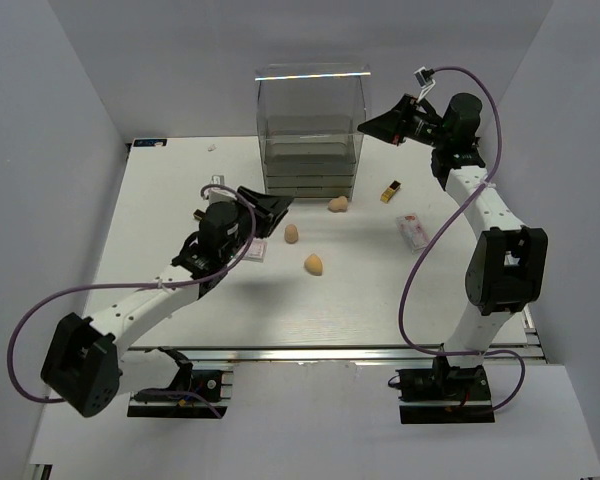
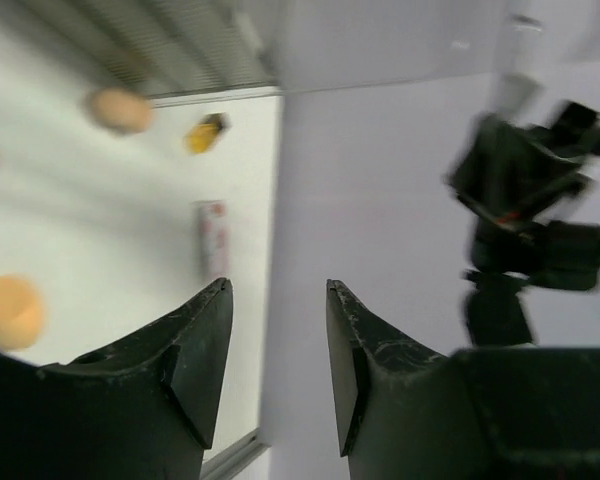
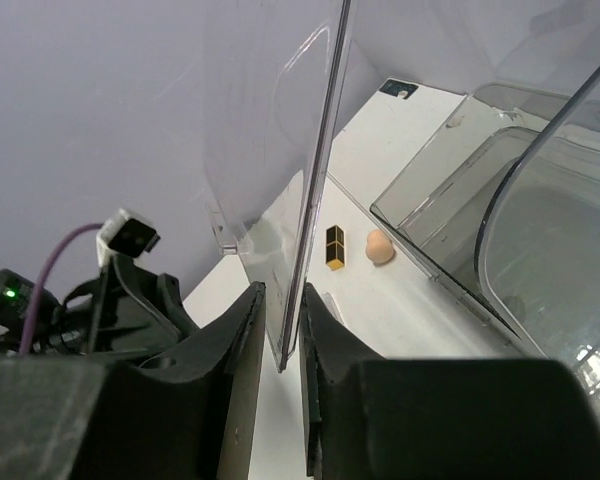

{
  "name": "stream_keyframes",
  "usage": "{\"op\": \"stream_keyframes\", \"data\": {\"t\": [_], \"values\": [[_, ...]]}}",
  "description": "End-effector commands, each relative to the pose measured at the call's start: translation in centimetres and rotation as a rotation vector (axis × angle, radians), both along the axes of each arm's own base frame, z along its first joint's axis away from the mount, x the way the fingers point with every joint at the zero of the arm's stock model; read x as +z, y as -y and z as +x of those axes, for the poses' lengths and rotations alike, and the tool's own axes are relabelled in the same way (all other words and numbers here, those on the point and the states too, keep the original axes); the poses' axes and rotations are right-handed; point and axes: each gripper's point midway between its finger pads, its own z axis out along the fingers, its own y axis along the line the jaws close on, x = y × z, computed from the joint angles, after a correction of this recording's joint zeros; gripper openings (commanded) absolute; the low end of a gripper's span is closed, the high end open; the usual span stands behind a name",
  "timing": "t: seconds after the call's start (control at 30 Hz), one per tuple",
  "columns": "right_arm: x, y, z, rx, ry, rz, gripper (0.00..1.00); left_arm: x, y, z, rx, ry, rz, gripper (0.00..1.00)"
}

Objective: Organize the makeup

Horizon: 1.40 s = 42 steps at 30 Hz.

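Three peach sponges [image 1: 337, 204] [image 1: 292, 233] [image 1: 313, 264] lie on the white table in front of the clear drawer box [image 1: 310, 130]. To their right are a black-and-gold lipstick [image 1: 390, 191] and a pink-white packet [image 1: 413, 231]. A second packet [image 1: 255, 250] lies by the left arm. My left gripper [image 1: 275, 205] hovers open over the table with nothing between its fingers [image 2: 205, 350]. My right gripper [image 1: 365, 125] is up at the box's right top corner, shut on a thin clear panel [image 3: 315, 200] of the box. Below it, the right wrist view shows the lipstick [image 3: 335, 247] and a sponge [image 3: 380, 246].
The drawer box stands at the back centre with its stacked drawers facing forward. Grey walls close in the table on the left, right and back. The right arm [image 2: 530, 210] shows blurred in the left wrist view.
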Motion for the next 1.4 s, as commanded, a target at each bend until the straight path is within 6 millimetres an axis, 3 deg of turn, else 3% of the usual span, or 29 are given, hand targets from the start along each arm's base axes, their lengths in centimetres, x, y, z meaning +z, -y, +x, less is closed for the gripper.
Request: {"op": "stream_keyframes", "data": {"t": [0.0,0.03,0.07,0.13,0.17,0.2,0.23,0.27,0.3,0.33,0.43,0.47,0.5,0.63,0.67,0.7,0.73,0.9,1.2,1.37], "values": [[4.5,0.6,-0.1,-0.017,0.17,0.025,0.23,-7.4,-4.3,-1.1,0.097,-0.239,0.18,0.53],[4.5,0.6,-0.1,-0.017,0.169,0.025,0.23,-8.9,-5.3,-1.4,0.109,-0.307,0.209,0.54],[4.4,0.6,-0.1,-0.017,0.166,0.025,0.23,-10.1,-7.3,-0.3,0.153,-0.364,0.221,0.56],[4.2,0.6,-0.2,-0.014,0.16,0.025,0.23,-10.7,-8.3,0.6,0.137,-0.423,0.238,0.59],[3.9,0.6,-0.1,-0.015,0.154,0.025,0.23,-11.3,-9.7,2.0,0.151,-0.454,0.285,0.6],[3.9,0.6,-0.1,-0.014,0.152,0.024,0.23,-13.0,-10.4,2.0,0.149,-0.492,0.333,0.61],[3.7,0.6,-0.1,-0.014,0.149,0.024,0.23,-12.0,-10.9,3.1,0.159,-0.497,0.372,0.61],[3.7,0.6,0.0,-0.015,0.149,0.024,0.23,-13.6,-11.8,4.1,0.15,-0.525,0.46,0.62],[3.6,0.6,0.0,-0.015,0.146,0.025,0.23,-13.8,-12.3,4.8,0.148,-0.532,0.511,0.65],[3.6,0.6,0.0,-0.017,0.147,0.025,0.23,-12.6,-13.0,6.1,0.171,-0.538,0.564,0.66],[3.5,0.6,0.1,-0.016,0.142,0.028,0.23,-15.6,-14.3,7.9,0.142,-0.623,0.715,0.68],[3.4,0.5,0.1,-0.015,0.141,0.028,0.23,-14.6,-14.3,9.5,0.151,-0.596,0.718,0.69],[3.4,0.5,0.1,-0.013,0.141,0.028,0.23,-16.1,-14.4,10.1,0.145,-0.631,0.727,0.69],[3.3,0.5,0.0,-0.012,0.138,0.026,0.23,-16.3,-14.7,12.8,0.202,-0.673,0.698,0.69],[3.2,0.5,0.1,-0.013,0.134,0.026,0.23,-17.2,-14.7,12.5,0.198,-0.701,0.703,0.69],[3.2,0.5,0.1,-0.013,0.134,0.026,0.23,-16.6,-14.8,13.2,0.217,-0.698,0.704,0.69],[3.1,0.5,0.1,-0.015,0.133,0.026,0.23,-17.7,-15.0,13.0,0.218,-0.738,0.717,0.69],[3.0,0.6,0.1,-0.018,0.13,0.028,0.23,-18.3,-16.0,14.0,0.259,-0.757,0.71,0.69],[2.7,0.5,0.0,-0.009,0.123,0.022,0.21,-20.3,-16.7,17.3,0.28,-0.759,0.694,0.66],[2.9,0.5,-0.2,-0.005,0.129,0.02,0.21,-21.4,-16.4,18.4,0.26,-0.77,0.699,0.59]]}}
